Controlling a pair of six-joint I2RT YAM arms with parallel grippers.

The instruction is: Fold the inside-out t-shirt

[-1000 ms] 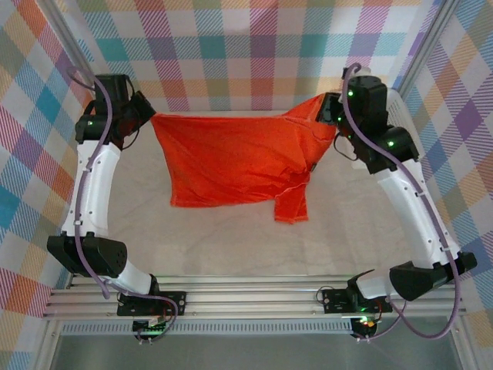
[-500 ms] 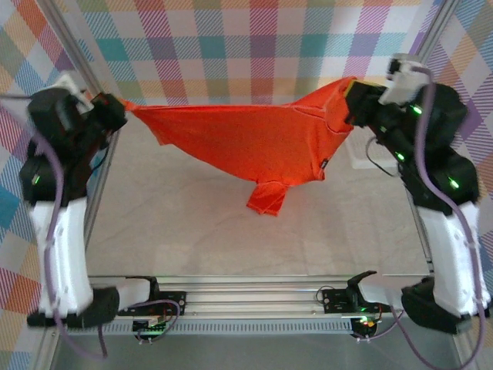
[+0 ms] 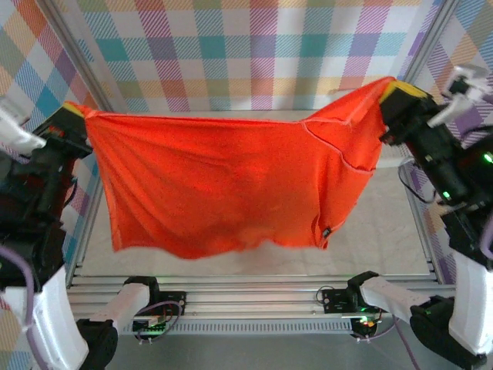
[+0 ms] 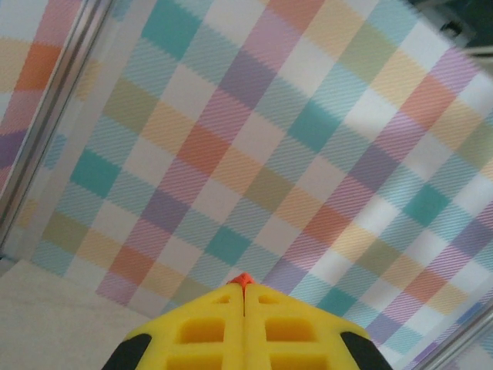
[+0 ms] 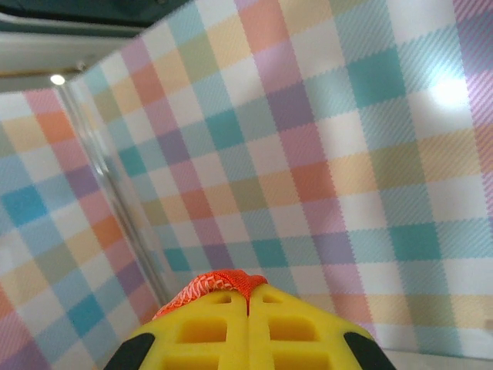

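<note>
Orange t-shirt (image 3: 223, 185) aloft; stretched wide above table (image 3: 389, 227)

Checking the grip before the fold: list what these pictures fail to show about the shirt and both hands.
- Top view: the far face of the t-shirt, hidden by its own cloth.
- Top view: the small dark label near the hem, too small to read.
- Left wrist view: the left hand covers the cloth it pinches, bar an orange sliver.
- Right wrist view: the right hand covers most of its bunched pinch.
</note>
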